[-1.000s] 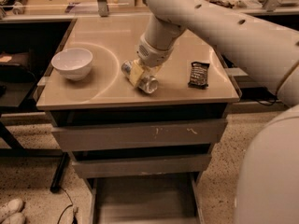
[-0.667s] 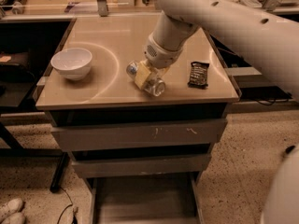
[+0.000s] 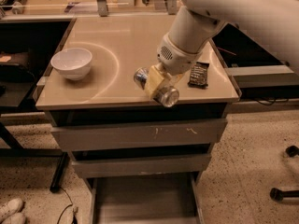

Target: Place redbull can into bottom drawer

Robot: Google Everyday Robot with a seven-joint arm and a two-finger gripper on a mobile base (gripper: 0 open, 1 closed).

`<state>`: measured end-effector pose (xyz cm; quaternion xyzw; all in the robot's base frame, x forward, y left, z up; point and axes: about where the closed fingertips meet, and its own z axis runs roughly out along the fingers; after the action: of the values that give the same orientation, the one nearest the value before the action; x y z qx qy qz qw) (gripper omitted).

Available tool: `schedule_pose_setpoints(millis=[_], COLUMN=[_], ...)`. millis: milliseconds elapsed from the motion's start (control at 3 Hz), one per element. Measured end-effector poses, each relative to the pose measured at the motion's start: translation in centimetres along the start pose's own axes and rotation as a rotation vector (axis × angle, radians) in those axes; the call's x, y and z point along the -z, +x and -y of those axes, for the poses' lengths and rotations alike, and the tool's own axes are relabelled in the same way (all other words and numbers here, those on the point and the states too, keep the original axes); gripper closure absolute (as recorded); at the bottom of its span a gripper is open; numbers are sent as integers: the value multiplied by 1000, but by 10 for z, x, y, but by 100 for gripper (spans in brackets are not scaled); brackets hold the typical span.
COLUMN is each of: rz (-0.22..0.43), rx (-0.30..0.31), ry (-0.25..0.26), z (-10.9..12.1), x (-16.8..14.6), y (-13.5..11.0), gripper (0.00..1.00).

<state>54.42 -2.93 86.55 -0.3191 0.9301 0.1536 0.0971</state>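
**Spotter:** Where do you have the can?

**Me:** My gripper (image 3: 156,85) is pinching the redbull can (image 3: 167,97) around its middle. It hangs right at the counter (image 3: 117,36) front edge, between the white bowl (image 3: 71,63) on the far left and the dark snack packet (image 3: 198,74) just to the right. I judge the can is clear of the surface, though I can't see the gap under it.

**Spotter:** How does it lie?

**Me:** On its side, one shiny end toward the back-left, the other toward me and to the right, poking past the edge.

**Spotter:** And the target?

**Me:** The bottom drawer (image 3: 145,197) is pulled open almost straight beneath the gripper, a bit nearer the camera. Its grey floor looks bare. The two shallower drawers (image 3: 140,134) sit between the can and it.

**Spotter:** So what does the move turn on?

**Me:** I'd come out toward me first, past the counter edge and those drawer fronts, then go down. The can's diagonal axis should fit between the side walls, I think.
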Motion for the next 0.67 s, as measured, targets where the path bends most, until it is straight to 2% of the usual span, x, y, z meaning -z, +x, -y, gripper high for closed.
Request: schedule_pose_setpoints(millis=[333, 667], rz=[-2, -17], rx=[0, -18], ry=[-2, -2], z=[-2, -12], x=[2, 10], y=[2, 18], gripper=[100, 100])
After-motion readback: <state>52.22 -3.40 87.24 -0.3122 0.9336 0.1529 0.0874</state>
